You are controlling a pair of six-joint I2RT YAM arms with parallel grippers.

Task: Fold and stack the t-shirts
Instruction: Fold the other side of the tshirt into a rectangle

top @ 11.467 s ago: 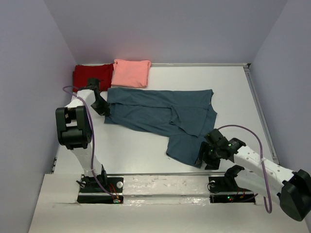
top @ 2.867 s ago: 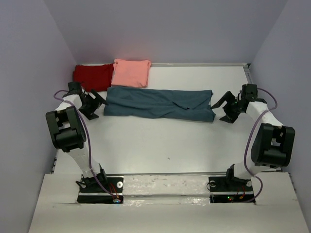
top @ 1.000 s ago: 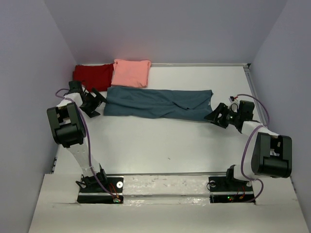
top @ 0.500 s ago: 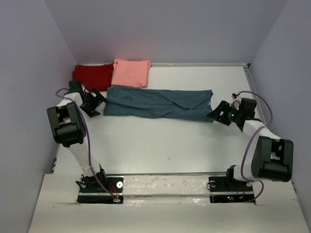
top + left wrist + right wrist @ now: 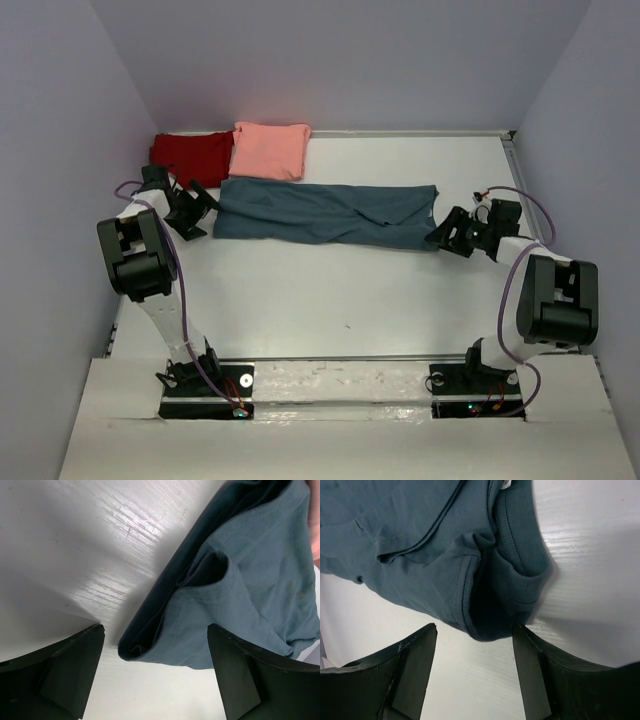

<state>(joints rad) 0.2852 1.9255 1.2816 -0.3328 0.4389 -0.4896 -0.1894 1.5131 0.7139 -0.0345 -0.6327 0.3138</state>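
Cloth lies in three pieces over the far part of the tabletop (image 5: 350,290). At the far left corner we see the dark red tee (image 5: 185,155), folded flat. Just right of it sits the salmon-pink tee (image 5: 270,150), also folded, its left edge lapping over the red one's right edge. Just nearer than these two, the teal-blue tee (image 5: 320,212) stretches as one long folded band from left to right, parallel to the far edge. Its far left corner comes up to the near edge of the salmon-pink one; whether they touch we cannot tell.

The left gripper (image 5: 200,212) is low at the band's left end, beside the left edge of the tabletop. Its jaws stand spread wide and released. In the left wrist view a corner of that end lies on the tabletop in the gap between them, layers showing at the fold.

At the other end, the right gripper (image 5: 447,232) is low at the band's near right corner, toward the right edge of the tabletop. Its jaws are also apart and released. The right wrist view shows the rounded corner of the teal-blue tee lying between them, one jaw with bare tabletop between it and the cloth, the other just beside the cloth.
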